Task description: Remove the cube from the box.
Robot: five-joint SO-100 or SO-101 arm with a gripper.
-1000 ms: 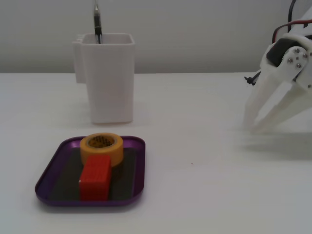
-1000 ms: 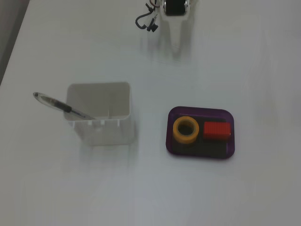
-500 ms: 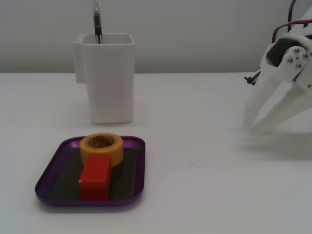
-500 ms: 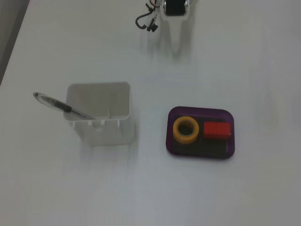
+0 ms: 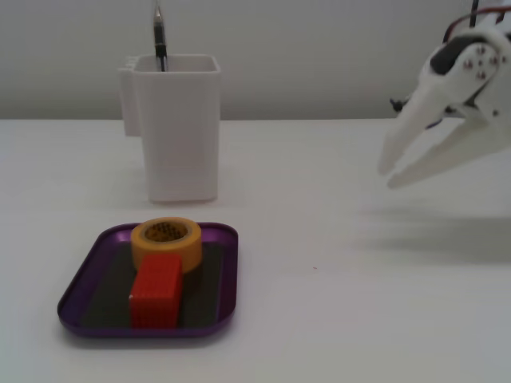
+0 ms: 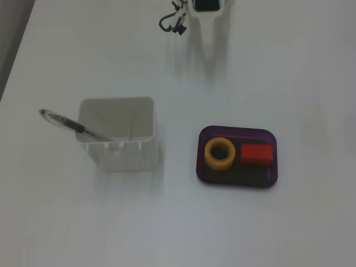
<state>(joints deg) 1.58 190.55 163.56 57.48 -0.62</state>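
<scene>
The red cube (image 5: 156,290) lies on the dark floor of the purple box (image 5: 227,275), at its front, just clear of the yellow tape roll (image 5: 166,242) behind it. In the other fixed view, from above, the cube (image 6: 256,153) is in the right half of the box (image 6: 237,180), with the roll (image 6: 219,153) to its left. My gripper (image 5: 388,177) hangs in the air at the far right, well away from the box. Its white fingers point down-left, a narrow gap apart, and hold nothing. From above, only the arm's wrist (image 6: 206,5) shows clearly, at the top edge.
A tall white container (image 5: 179,128) with a pen (image 5: 160,36) in it stands behind the box. In the view from above, the container (image 6: 118,139) is to the left of the box. The table is white.
</scene>
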